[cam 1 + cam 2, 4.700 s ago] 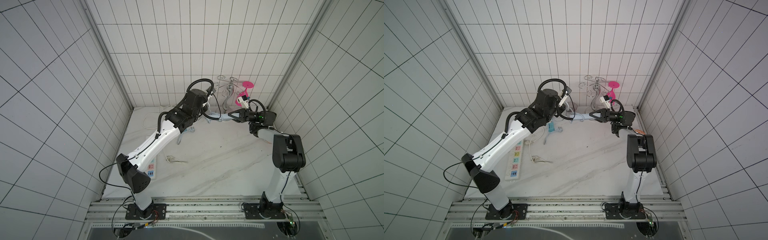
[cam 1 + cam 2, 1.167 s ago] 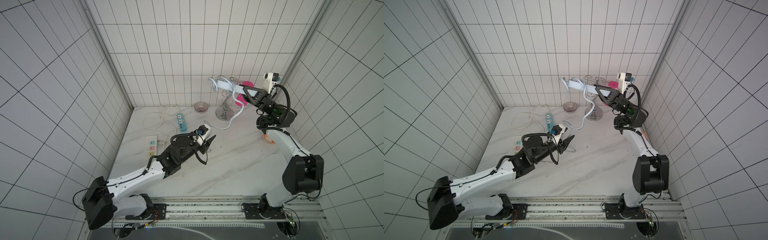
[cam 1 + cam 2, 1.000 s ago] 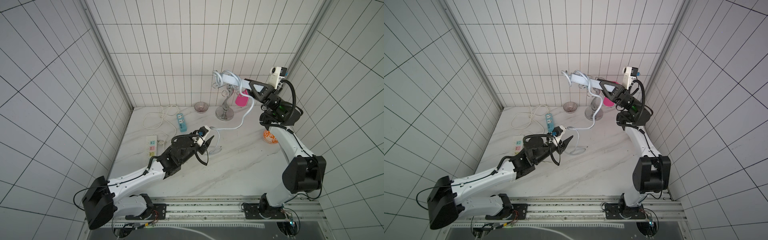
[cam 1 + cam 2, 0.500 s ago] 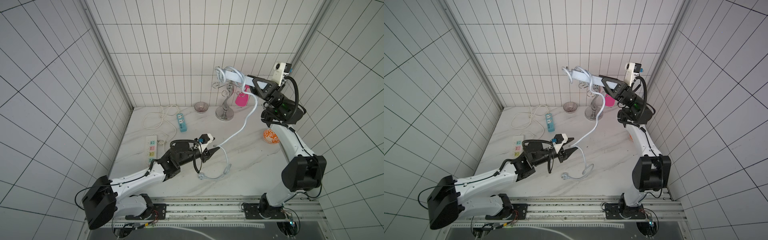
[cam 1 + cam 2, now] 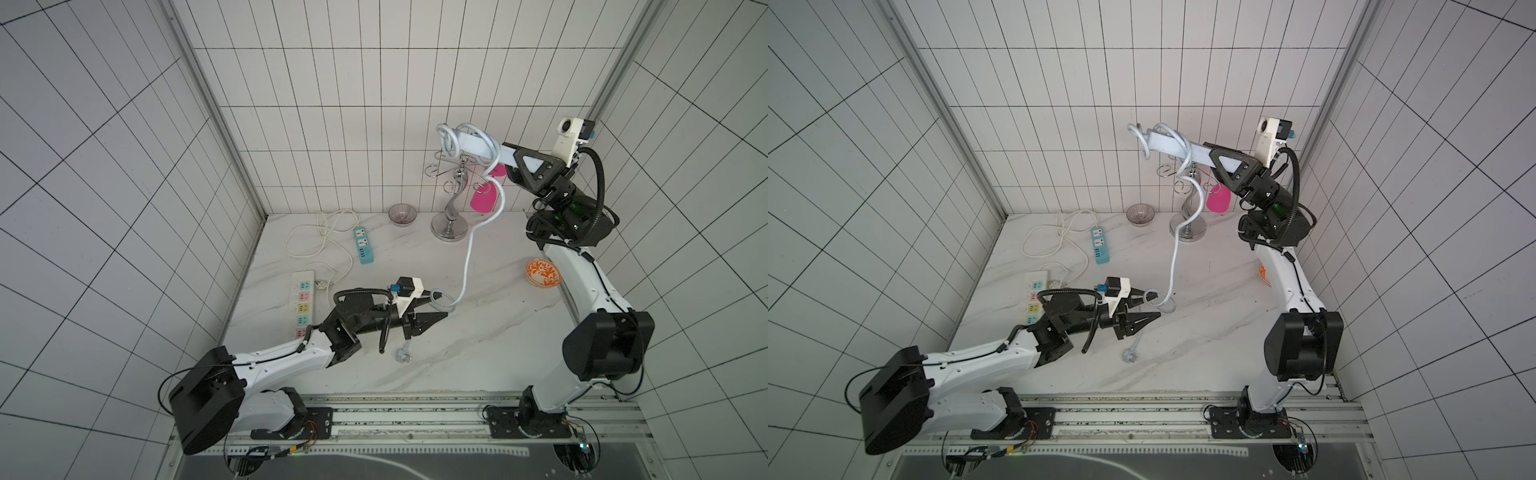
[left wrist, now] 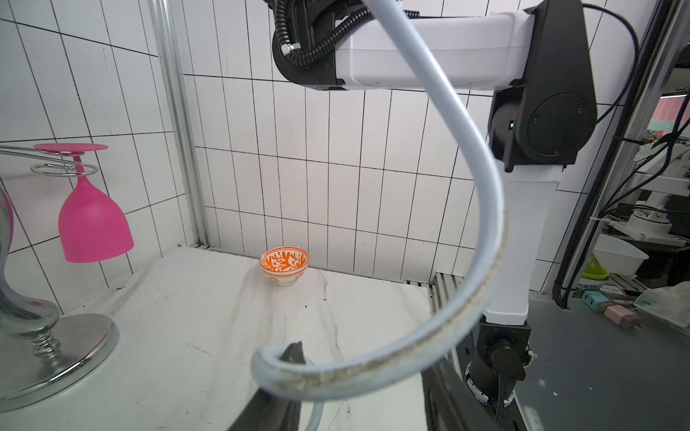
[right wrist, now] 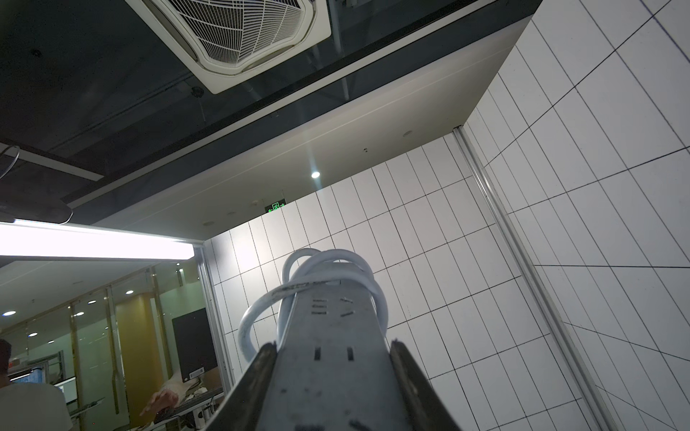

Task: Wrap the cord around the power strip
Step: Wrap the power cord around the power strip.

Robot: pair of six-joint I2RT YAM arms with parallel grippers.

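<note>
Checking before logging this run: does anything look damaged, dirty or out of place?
The cord looks soiled: a brownish streak runs along its bend in the left wrist view. Its loops bunch at one end of the power strip.

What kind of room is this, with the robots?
Probably a robot test booth in a lab: white tiled walls boxing a marble table, two arms bolted to a rail, cluttered benches beyond.

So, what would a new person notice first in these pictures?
Probably the pale power strip, held high in the air by the right end effector, with its cord looped around its far end. The cord hangs from it down to the left end effector, well above the table. Behind, a pink glass hangs upside down on a chrome rack.
</note>
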